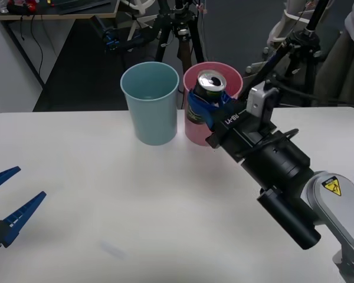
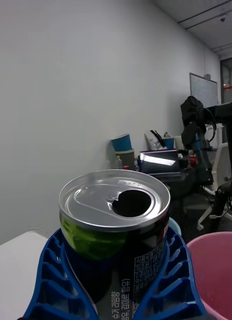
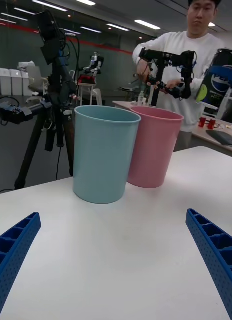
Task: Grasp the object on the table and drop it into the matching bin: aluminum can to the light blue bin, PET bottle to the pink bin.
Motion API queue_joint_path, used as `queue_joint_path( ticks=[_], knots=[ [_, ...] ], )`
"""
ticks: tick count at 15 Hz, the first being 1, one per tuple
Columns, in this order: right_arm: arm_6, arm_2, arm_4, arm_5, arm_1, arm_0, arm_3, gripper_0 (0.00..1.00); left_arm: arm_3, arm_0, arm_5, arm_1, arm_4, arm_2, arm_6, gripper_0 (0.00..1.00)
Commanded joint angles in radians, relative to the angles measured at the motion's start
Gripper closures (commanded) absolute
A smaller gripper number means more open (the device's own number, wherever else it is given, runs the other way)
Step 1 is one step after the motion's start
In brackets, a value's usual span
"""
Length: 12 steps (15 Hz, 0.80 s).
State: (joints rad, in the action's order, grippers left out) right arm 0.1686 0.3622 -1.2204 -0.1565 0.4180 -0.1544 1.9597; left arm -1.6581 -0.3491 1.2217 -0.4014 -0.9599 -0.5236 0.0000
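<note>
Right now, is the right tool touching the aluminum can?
Touching. In the right wrist view, the right tool's blue ribbed fingers press against both sides of the aluminum can, and the front view shows it lifted near the pink bin.

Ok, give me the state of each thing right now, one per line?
aluminum can: upright, opened top, held off the table in front of the pink bin
right hand: shut on the can
left hand: open, raised over the table
light blue bin: upright
pink bin: upright
</note>
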Motion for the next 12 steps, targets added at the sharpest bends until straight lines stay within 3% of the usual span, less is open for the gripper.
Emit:
queue_joint_path(
  ticks=[1, 12],
  knots=[
    [0.002, 0.014, -0.016, 0.025, -0.039, -0.099, -0.093, 1.00, 0.000, 0.000, 0.000, 0.000, 0.000, 0.000, 0.000, 0.00],
    [-0.011, 0.031, -0.087, 0.095, -0.182, -0.442, -0.482, 1.00, 0.000, 0.000, 0.000, 0.000, 0.000, 0.000, 0.000, 0.00]
  ],
)
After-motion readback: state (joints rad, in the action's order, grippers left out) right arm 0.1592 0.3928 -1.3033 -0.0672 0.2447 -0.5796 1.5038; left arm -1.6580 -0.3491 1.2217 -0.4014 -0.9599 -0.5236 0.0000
